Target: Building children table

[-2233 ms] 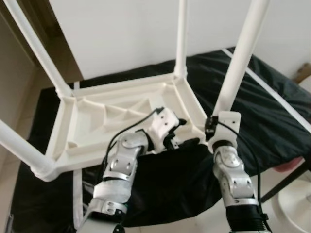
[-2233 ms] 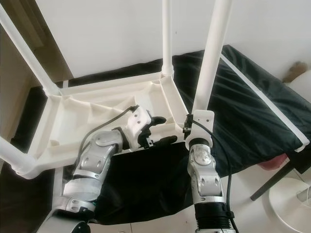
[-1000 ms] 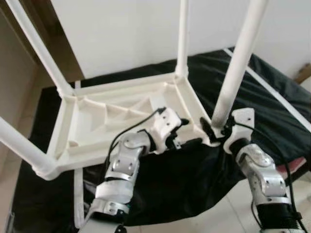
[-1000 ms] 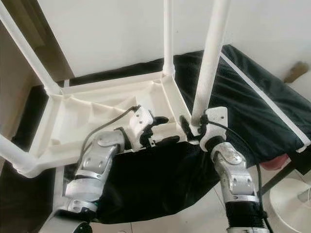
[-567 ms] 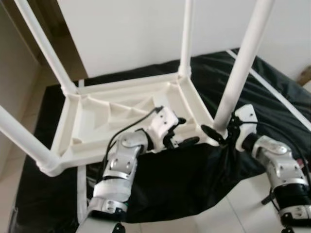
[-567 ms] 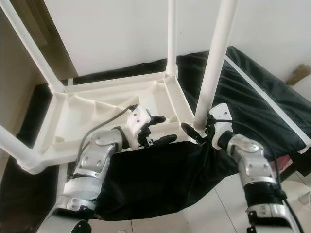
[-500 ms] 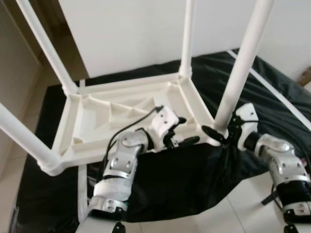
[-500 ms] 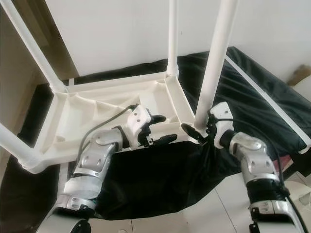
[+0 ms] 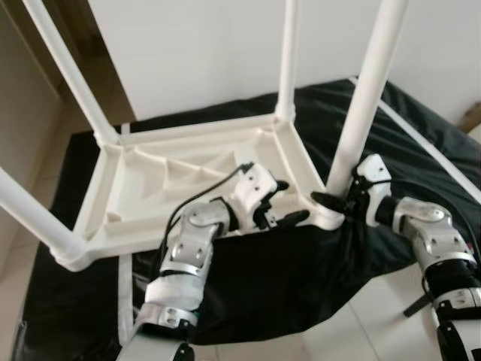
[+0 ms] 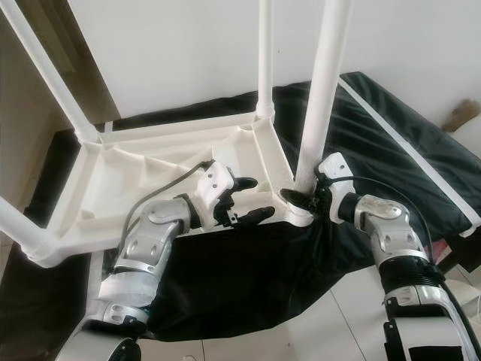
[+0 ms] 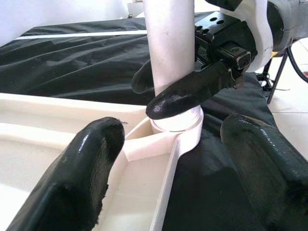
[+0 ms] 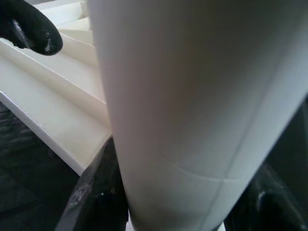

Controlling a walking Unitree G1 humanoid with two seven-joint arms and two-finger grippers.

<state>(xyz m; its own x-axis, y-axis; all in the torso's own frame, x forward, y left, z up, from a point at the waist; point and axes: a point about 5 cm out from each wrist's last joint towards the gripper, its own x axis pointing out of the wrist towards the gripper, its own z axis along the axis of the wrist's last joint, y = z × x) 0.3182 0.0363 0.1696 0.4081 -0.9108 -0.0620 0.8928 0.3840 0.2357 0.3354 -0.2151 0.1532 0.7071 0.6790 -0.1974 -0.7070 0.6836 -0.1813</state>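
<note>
Children's table (image 9: 188,180), white plastic, lies upside down on the black sheet (image 9: 421,165), four legs pointing up.

My right gripper (image 11: 180,89) sits at the base of the near right leg (image 9: 368,90), jaws clamped around it just above its corner socket. Head views show only a black fingertip beside the socket. Left wrist view shows more: one finger across the leg's front, the other tip behind it. Right wrist view: the leg pressed close between my fingers (image 12: 94,192), seam line visible.

My left gripper (image 10: 252,199) hovers at the near edge of the tabletop's underside, jaws apart, holding nothing, pointing toward that same corner.
</note>
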